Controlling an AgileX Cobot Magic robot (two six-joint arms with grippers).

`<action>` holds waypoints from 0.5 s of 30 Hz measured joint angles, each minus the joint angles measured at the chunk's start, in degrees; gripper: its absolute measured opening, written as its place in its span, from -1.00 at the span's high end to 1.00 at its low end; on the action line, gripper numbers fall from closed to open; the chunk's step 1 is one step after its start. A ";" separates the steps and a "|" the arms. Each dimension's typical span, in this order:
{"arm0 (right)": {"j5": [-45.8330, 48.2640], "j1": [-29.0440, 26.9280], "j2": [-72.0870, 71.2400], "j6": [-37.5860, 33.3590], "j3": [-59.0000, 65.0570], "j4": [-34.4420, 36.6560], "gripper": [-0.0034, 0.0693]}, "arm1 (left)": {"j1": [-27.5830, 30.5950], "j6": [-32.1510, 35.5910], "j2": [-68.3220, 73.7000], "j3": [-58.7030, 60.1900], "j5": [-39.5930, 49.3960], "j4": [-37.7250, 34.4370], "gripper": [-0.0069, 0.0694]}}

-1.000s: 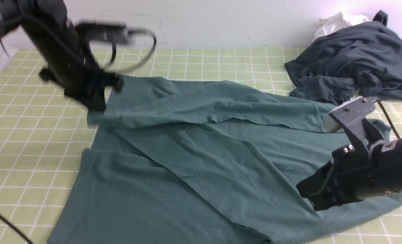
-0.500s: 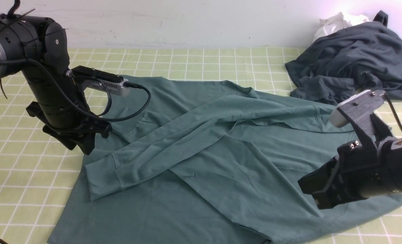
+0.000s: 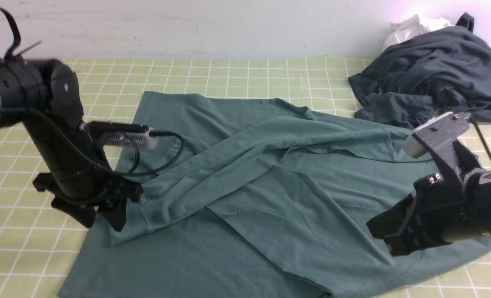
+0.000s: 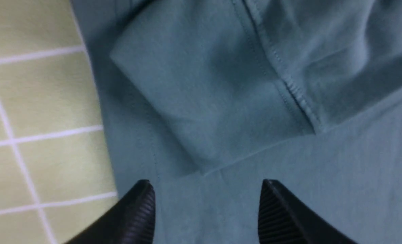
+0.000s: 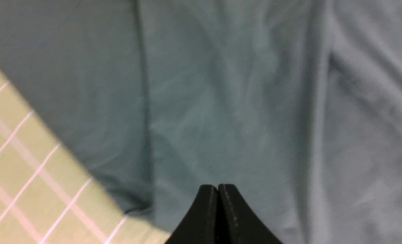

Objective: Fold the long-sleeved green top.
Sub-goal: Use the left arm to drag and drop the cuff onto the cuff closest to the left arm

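Note:
The green long-sleeved top (image 3: 270, 194) lies spread on the checked table. One sleeve lies diagonally across its body, with the cuff (image 3: 125, 225) near the top's left edge. My left gripper (image 3: 100, 221) is open and empty, just above the top's left edge beside that cuff. In the left wrist view the cuff (image 4: 201, 101) lies just beyond my open left gripper (image 4: 205, 183), over green cloth. My right gripper (image 3: 388, 242) is shut and hovers over the top's right part. In the right wrist view the right gripper (image 5: 218, 187) has its jaws pressed together with no cloth between them, above the top (image 5: 228, 101).
A charcoal-grey garment (image 3: 432, 74) lies crumpled at the back right, with a small white cloth (image 3: 411, 27) behind it against the wall. The yellow-green checked table cover (image 3: 245, 74) shows around the top. A white wall runs along the back.
My left arm swung the sleeve from the back across the top's body and let it go. It then moved nearer and lower beside the cuff. The right arm has barely moved.

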 joint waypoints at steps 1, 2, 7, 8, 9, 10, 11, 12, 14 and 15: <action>-0.91 -1.01 0.00 1.06 0.00 -0.26 0.93 | 0.00 -0.06 0.13 1.11 -1.16 -0.71 -0.20; -1.38 -1.70 0.00 1.82 0.00 -0.51 0.93 | 0.00 -0.08 0.24 1.67 -2.28 -1.21 -0.20; -2.79 -6.93 0.00 4.53 0.00 -0.86 0.93 | 0.00 -0.19 2.98 3.18 -8.76 -4.54 -0.20; -2.81 -7.62 0.00 4.65 0.00 -0.32 0.93 | 0.00 -0.20 3.86 3.18 -9.78 -4.79 -0.18; -2.81 -7.70 0.00 4.65 0.00 -0.32 0.93 | 0.00 -0.28 3.98 3.12 -9.79 -4.79 -0.18; -2.81 -7.89 0.00 4.72 0.00 0.22 0.93 | 0.00 -0.27 4.11 3.07 -9.85 -4.90 -0.13; -2.81 -7.96 0.00 4.78 0.00 1.04 0.93 | 0.00 -0.15 4.16 3.07 -9.85 -4.84 -0.05; -2.81 -7.96 0.00 4.83 0.00 1.41 0.93 | 0.00 0.28 4.16 3.07 -9.89 -4.43 0.05; -2.69 -7.96 0.00 4.83 0.00 1.55 0.93 | 0.05 1.62 4.16 3.00 -9.98 -3.71 0.29; -2.61 -7.96 0.00 4.83 0.00 1.55 0.93 | 0.05 2.66 4.16 3.01 -10.10 -3.56 0.45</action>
